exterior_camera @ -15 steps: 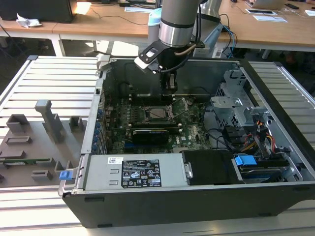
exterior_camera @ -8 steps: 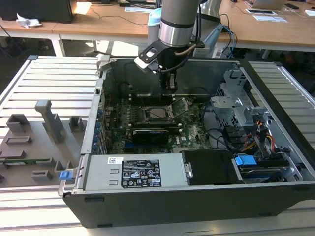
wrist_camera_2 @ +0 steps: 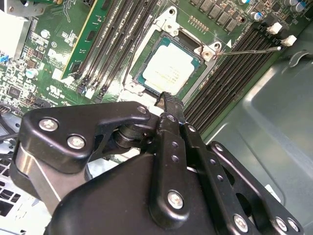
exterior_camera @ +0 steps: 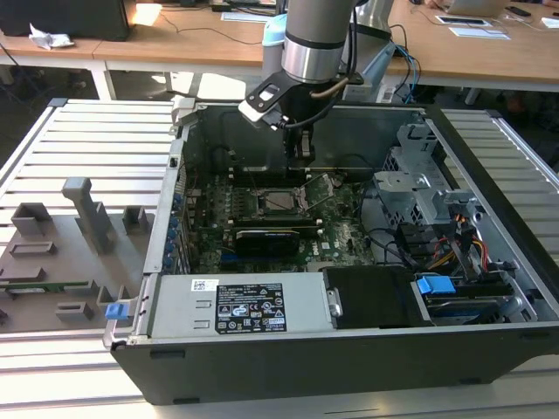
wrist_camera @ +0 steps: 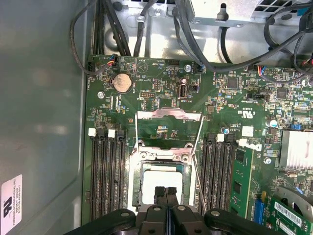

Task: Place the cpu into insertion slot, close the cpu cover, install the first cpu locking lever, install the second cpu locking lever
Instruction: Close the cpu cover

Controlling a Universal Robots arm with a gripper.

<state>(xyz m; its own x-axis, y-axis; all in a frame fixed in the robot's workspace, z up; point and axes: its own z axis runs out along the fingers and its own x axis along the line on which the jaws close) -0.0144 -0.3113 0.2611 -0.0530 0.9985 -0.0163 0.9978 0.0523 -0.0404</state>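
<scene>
The cpu [wrist_camera_2: 168, 71], a silver-topped square chip, lies flat inside the insertion slot [wrist_camera_2: 138, 74] on the green motherboard. In the first wrist view the cpu [wrist_camera: 159, 178] sits below the cpu cover [wrist_camera: 166, 115], which stands swung open with the board showing through its window. A thin locking lever [wrist_camera: 198, 183] runs beside the socket, raised and unlatched; in the second wrist view this lever [wrist_camera_2: 254, 49] sticks out over the memory slots. My gripper [wrist_camera: 165, 191] hangs just above the chip's edge, its black fingers pressed together with nothing between them. In the exterior view the gripper [exterior_camera: 301, 155] is above the socket [exterior_camera: 278, 202].
The open computer case [exterior_camera: 489, 122] has a steel wall close beside the socket. Black memory slots [wrist_camera: 105, 176] flank the socket on both sides, one holding a green memory stick [wrist_camera: 240, 181]. A power supply [exterior_camera: 236, 307] and drive cage [exterior_camera: 419, 166] fill the case's other sides. Cables [wrist_camera: 146, 29] run past the board's edge.
</scene>
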